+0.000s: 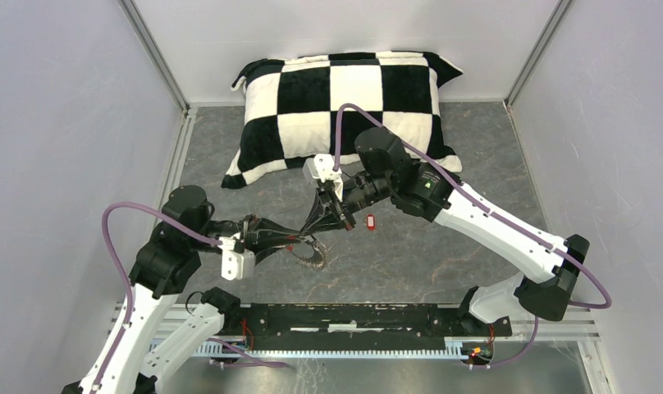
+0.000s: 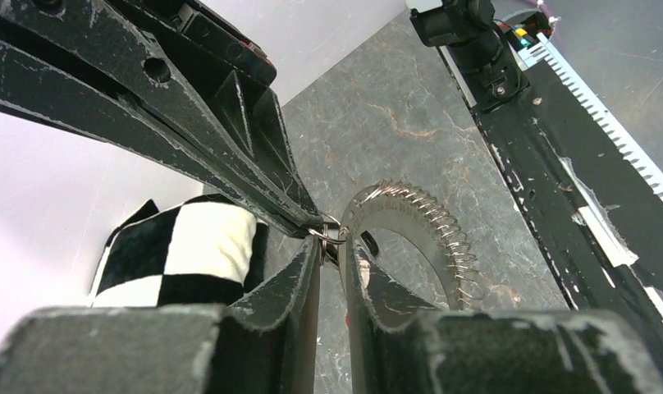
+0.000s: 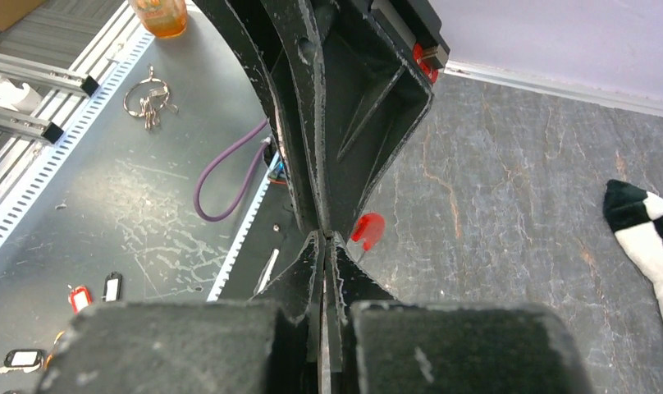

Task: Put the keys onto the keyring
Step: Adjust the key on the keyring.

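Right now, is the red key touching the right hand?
Apart. The top view shows bare table between the red key and the right hand.

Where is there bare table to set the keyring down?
Bare table shows in front, between the keyring and the black rail; back left, between pillow and wall; and back right, beside the pillow. The centre is crowded: left gripper and right gripper meet over the keyring, with the red key just right of them.

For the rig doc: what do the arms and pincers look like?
The left arm and right arm have white link shells and black joint housings, each with a looping purple cable. The left pincer and right pincer are matte black, with tapered, scuffed fingers.
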Available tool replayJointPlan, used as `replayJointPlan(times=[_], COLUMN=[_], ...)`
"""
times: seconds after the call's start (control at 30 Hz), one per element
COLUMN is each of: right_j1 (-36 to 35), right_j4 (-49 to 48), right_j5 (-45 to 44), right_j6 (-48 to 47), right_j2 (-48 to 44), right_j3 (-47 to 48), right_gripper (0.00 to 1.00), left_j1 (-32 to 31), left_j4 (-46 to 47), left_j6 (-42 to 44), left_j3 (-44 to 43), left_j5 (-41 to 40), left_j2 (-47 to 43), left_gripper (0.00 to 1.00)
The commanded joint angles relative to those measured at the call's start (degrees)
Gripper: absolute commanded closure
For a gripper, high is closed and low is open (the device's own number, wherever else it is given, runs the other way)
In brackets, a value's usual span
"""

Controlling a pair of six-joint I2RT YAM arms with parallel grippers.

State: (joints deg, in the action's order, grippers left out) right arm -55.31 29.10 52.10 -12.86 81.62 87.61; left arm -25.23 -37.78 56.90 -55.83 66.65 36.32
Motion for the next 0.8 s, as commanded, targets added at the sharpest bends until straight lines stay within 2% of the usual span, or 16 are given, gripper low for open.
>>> replayJointPlan(times=[0.0,0.3,0.63,0.7,0.77], right_j1=[0.02,0.25,0.33,0.38,0.31], right_j4=[-8.03,-12.92,-25.02,-26.87,-28.6], right_j5=[-3.92,-10.79,-18.1,-18.0,-18.07], right_j6=[1.64,4.31,11.27,12.41,13.87], right_j2=[-1.66,-4.22,-10.3,-10.92,-11.58], right_j3=[0.33,-3.04,-13.2,-14.68,-16.22], right_gripper=[1.0,1.0,1.0,1.0,1.0], left_j1=[-0.17,-0.17,-0.2,-0.19,-0.17], left_j4=[-1.99,-2.04,-1.87,0.81,8.88], left_j6=[1.77,0.19,3.48,-0.03,-8.02], left_j3=[0.59,1.08,3.37,4.05,5.26], left_j5=[2.66,3.26,0.11,-0.91,-2.55], left_j2=[-0.5,-1.59,-4.44,-4.65,-5.12], left_gripper=[0.78,0.81,0.88,0.87,0.84])
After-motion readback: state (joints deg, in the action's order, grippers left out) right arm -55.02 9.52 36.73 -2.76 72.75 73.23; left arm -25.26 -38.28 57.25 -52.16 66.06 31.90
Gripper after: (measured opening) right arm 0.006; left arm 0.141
